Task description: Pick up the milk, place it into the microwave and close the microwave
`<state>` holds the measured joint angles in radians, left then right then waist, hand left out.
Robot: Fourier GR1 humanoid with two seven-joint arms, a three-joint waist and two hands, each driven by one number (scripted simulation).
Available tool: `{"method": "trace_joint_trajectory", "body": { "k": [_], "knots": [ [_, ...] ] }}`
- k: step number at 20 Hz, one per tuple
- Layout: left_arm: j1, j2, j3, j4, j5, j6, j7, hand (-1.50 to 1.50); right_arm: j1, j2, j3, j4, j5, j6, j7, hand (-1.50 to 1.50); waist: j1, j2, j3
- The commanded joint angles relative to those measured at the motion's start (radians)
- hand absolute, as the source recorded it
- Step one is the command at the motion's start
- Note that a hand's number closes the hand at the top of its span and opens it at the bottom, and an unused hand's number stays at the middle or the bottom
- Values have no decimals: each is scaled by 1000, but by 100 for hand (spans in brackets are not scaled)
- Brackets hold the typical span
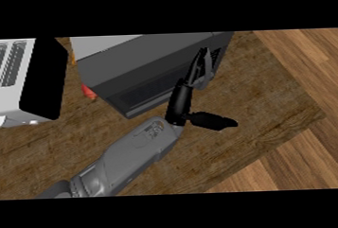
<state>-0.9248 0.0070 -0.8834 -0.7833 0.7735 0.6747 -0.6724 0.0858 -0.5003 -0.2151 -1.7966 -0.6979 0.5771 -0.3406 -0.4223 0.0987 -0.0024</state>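
The dark grey microwave (149, 55) stands at the top middle of the wooden counter, and its dark door (140, 99) faces me and looks shut or nearly shut. My left hand (180, 103) comes up from the lower left on a grey forearm. Its straight fingers (199, 70) lie against the right end of the door, and the thumb sticks out to the right over the counter. The hand is open and holds nothing. No milk shows anywhere; the microwave's inside is hidden. My right hand is out of view.
A white toaster (13, 74) with a black side panel stands at the left. A small red and orange object (90, 92) peeks out by the microwave's left corner. The counter's edge (271, 150) runs diagonally at the right, with wooden floor beyond it.
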Motion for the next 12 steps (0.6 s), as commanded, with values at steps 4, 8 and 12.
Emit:
{"method": "trace_joint_trajectory", "body": {
  "k": [4, 8, 12],
  "knots": [
    [-52, -7, 15, 46, 49, 0, 5, -150, -10, -14, 6, 0, -31, 13, 19, -150, -15, 7, 1],
    [-54, -7, 6, 51, 67, 3, -7, -150, -16, -20, 19, -9, -38, 16, 33, -150, -15, 6, 0],
    [-70, -7, 4, 58, 87, 2, -7, -150, -16, -27, 15, -3, -62, 27, 38, -150, -11, -1, 2]
  ]
}}
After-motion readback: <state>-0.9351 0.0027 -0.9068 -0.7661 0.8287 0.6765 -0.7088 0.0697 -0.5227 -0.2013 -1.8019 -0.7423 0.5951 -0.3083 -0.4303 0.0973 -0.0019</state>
